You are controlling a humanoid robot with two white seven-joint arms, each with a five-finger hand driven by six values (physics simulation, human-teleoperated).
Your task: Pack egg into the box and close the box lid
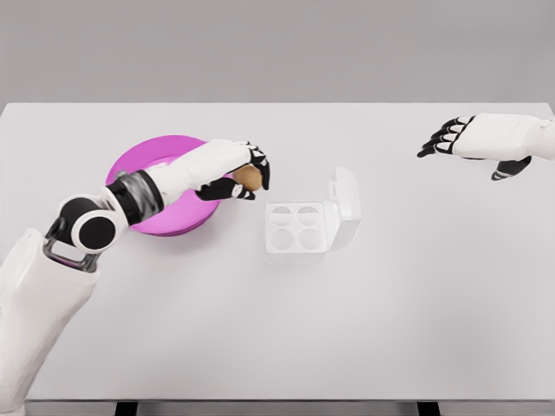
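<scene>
From the head view, my left hand (244, 178) grips the brown egg (249, 178) at the right rim of the pink bowl (143, 156), toward the tabletop's (277, 329) left edge. The open box (297, 227), lid (345, 206) standing on its far right side, sits just right of and nearer me than the egg, its four cups empty. My right hand (473, 139) hovers with fingers spread and holding nothing near the far right corner, well apart; the left is nearer.
</scene>
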